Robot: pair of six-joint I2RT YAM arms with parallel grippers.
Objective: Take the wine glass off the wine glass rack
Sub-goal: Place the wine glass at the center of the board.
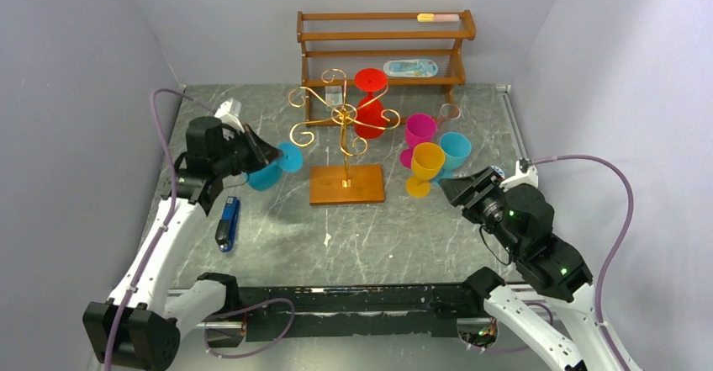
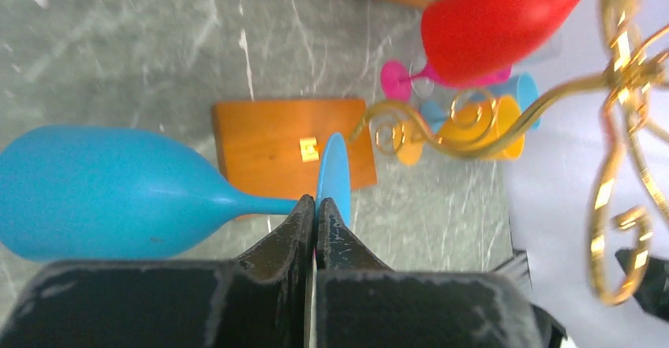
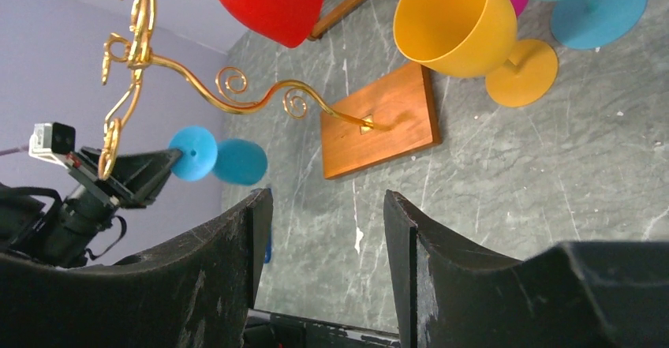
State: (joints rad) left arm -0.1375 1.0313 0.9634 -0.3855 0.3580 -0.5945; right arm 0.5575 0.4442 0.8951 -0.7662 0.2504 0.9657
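The wine glass rack (image 1: 345, 117) is a gold pole with scroll arms on a rectangular wooden base (image 1: 346, 184). A red wine glass (image 1: 368, 103) hangs upside down from one arm. My left gripper (image 1: 265, 154) is left of the rack, clear of its arms. It is shut on the foot of a blue wine glass (image 1: 276, 169), held sideways above the table. In the left wrist view the gripper (image 2: 315, 202) pinches the blue foot disc (image 2: 333, 170), with the bowl (image 2: 102, 194) to the left. My right gripper (image 3: 327, 206) is open and empty, right of the rack (image 1: 454, 190).
A pink glass (image 1: 419, 129), a yellow glass (image 1: 425, 165) and a teal glass (image 1: 456, 150) stand right of the rack base. A three-tier wooden shelf (image 1: 382, 45) stands at the back. A blue object (image 1: 228, 224) lies on the table near the left arm.
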